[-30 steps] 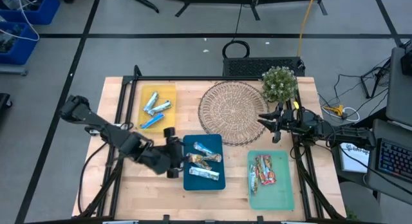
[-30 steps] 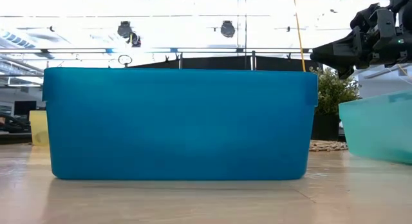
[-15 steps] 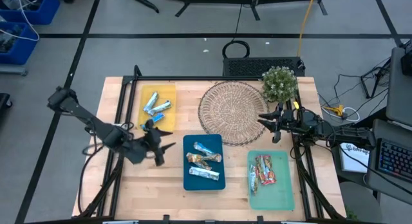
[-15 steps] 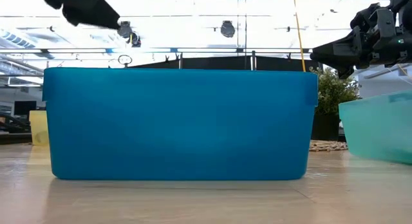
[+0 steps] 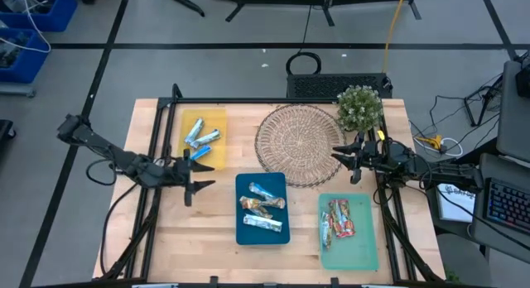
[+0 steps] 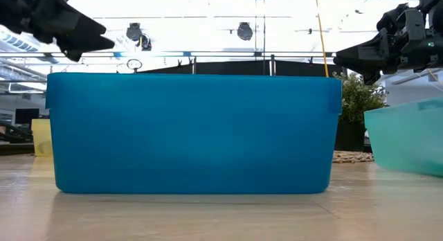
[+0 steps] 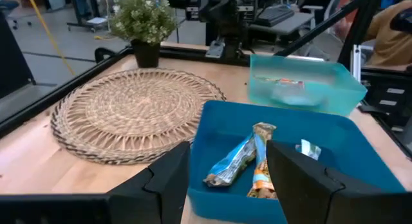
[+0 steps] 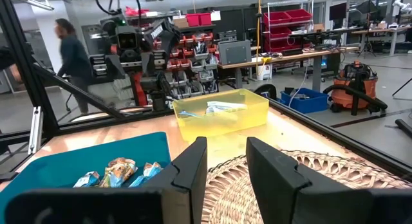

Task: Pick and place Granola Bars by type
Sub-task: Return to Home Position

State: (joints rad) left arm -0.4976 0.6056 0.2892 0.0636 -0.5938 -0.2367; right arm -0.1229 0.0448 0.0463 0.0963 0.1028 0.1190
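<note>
**Granola bars – condition and handling**

The granola bars (image 5: 263,207) lie sorted in three bins, and none is loose on the table (image 5: 166,238).
- The tan-and-silver bars (image 7: 254,161) lie flat in the blue bin (image 5: 240,235), some crossing or touching one another.
- The blue-and-silver bars (image 5: 199,137) lie in the yellow bin (image 5: 214,116), to the left of the blue bin and farther back.
- The red-and-orange bars (image 5: 339,219) lie in the green bin (image 5: 352,255), just beside the blue bin on its right.

Handling, as a judgement: each bar is probably light. The foil wrapper is likely slick and will crinkle, and the contents are likely to crumble under hard pressure. Take hold across the narrow width at mid-length with moderate force. Avoid the crimped wrapper ends, which give a weak hold. Where bars overlap, take the uppermost first.

**Grippers**

- The left gripper (image 5: 197,177) hangs just left of the blue bin, between it and the yellow bin. Its fingers are spread and hold nothing.
- The right gripper (image 5: 344,162) waits behind and to the right of the blue bin, its fingers apart and empty.

**Surroundings**

A woven mat (image 5: 296,143) lies just behind the blue bin. A potted plant (image 5: 359,108) stands farther back on the right, near the right gripper.

With every bar in a bin – by type, as far as can be seen – the sorting appears complete.
</note>
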